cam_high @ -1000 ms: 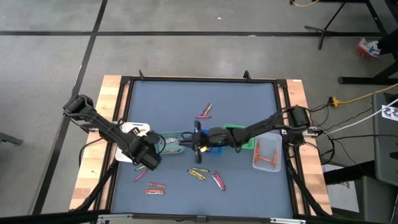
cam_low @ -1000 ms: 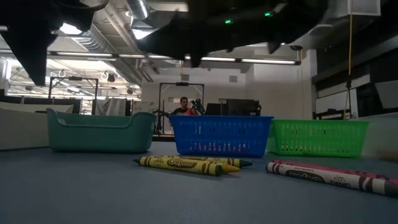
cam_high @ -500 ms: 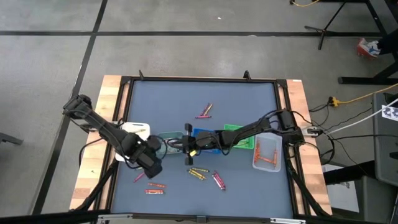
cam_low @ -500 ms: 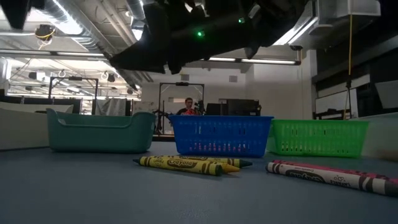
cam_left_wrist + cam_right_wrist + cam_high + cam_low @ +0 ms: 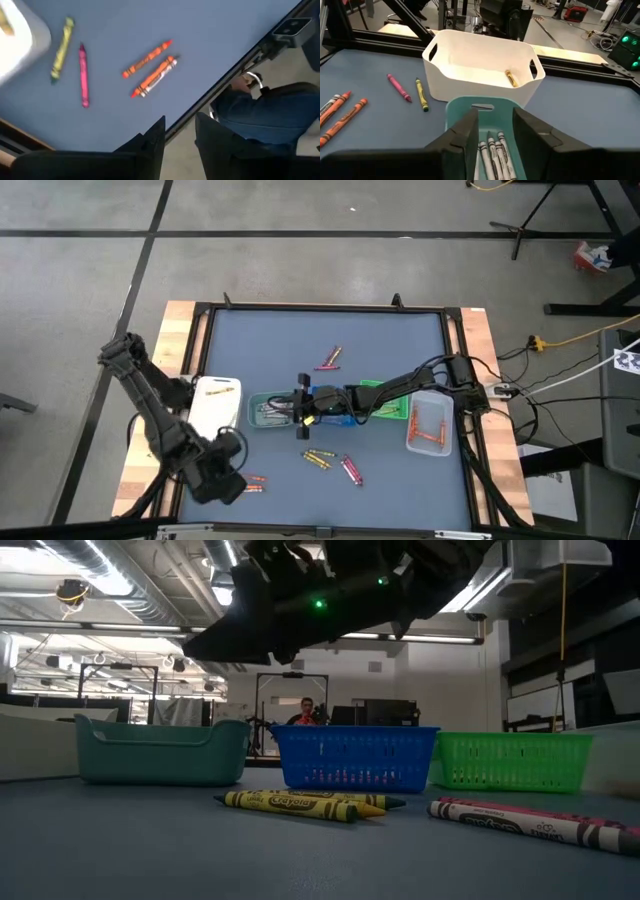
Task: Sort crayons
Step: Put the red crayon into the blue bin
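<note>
Over the teal tray point(image 5: 268, 409) of grey crayons point(image 5: 492, 157): right gripper point(image 5: 300, 402), fingers parted, empty. At the table's near-left edge: left gripper point(image 5: 218, 482), fingers apart, empty, beside two orange crayons point(image 5: 150, 72). White tray point(image 5: 481, 68): one yellow crayon point(image 5: 510, 77). Loose on the mat point(image 5: 400, 480): yellow crayons point(image 5: 300, 803), pink crayon point(image 5: 83, 75).

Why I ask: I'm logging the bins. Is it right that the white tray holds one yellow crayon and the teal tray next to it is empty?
Not quite. The white tray does hold one yellow crayon, but the teal tray holds several grey crayons, as the right wrist view shows.
</note>
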Controlling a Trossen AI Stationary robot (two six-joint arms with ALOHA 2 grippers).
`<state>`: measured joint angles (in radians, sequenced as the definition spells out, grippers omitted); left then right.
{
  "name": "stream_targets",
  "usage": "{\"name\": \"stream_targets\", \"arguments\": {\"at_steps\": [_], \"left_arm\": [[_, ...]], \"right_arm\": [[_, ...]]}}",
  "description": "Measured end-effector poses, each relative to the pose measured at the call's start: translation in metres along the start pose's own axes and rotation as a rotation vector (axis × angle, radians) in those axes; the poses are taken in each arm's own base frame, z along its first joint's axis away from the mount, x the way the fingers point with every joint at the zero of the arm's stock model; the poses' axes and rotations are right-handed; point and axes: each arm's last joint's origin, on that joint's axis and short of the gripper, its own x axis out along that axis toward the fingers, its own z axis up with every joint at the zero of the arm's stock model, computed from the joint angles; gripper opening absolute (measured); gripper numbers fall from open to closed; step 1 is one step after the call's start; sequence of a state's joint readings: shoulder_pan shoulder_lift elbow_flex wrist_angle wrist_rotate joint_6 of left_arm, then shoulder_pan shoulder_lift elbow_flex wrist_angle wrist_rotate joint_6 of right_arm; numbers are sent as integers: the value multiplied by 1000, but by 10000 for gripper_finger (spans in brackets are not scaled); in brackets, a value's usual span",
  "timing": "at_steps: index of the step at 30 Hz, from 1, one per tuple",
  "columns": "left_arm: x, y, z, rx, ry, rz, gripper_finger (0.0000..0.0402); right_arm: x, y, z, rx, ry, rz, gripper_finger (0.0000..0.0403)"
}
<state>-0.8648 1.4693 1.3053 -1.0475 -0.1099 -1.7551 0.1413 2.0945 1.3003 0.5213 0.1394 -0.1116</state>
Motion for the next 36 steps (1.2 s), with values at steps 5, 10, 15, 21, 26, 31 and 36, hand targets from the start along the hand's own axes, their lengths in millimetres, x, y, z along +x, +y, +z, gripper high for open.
{"name": "stream_targets", "arguments": {"at_steps": [5,10,15,21,26,31,36], "left_arm": [[19,14,-21,-74,-8,7,92],[36,32,-30,-109,-20,76,92],[51,48,-30,-92,-41,140,92],[70,65,-28,-86,-54,186,92],[88,77,-27,-89,-47,172,92],[100,88,-26,-89,-45,170,92],[106,97,-24,-84,-55,197,92]], "right_arm": [[0,1,0,-1,1,2,118],[0,1,0,0,0,2,118],[0,1,0,0,0,2,118],[0,1,0,0,0,3,118],[0,1,0,0,1,3,117],[0,1,0,0,1,3,117],[0,1,0,0,1,3,117]]}}
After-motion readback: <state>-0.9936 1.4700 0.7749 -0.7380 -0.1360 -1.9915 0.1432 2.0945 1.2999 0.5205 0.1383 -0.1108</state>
